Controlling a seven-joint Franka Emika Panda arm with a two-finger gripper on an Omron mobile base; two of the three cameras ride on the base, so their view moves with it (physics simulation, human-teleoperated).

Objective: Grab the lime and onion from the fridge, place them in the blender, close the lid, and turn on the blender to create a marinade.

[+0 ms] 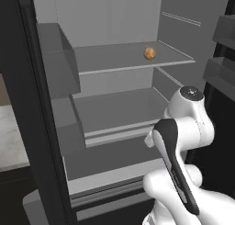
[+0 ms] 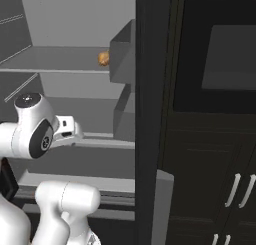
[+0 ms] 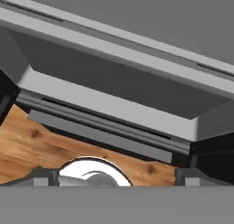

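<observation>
Toward the right edge of the upper shelf (image 1: 124, 59) in the opened fridge (image 1: 27, 104), the onion (image 1: 149, 53) is seen untouched, while the jaws are held wide and empty, so every pickup, blending and lid step is judged undone.

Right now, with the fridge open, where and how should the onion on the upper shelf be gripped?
Grip the onion across its widest middle, coming in level from the fridge's open front. It is a small round bulb sitting alone on a flat shelf near the right wall, so open jaws can probably straddle it from the front.
</observation>
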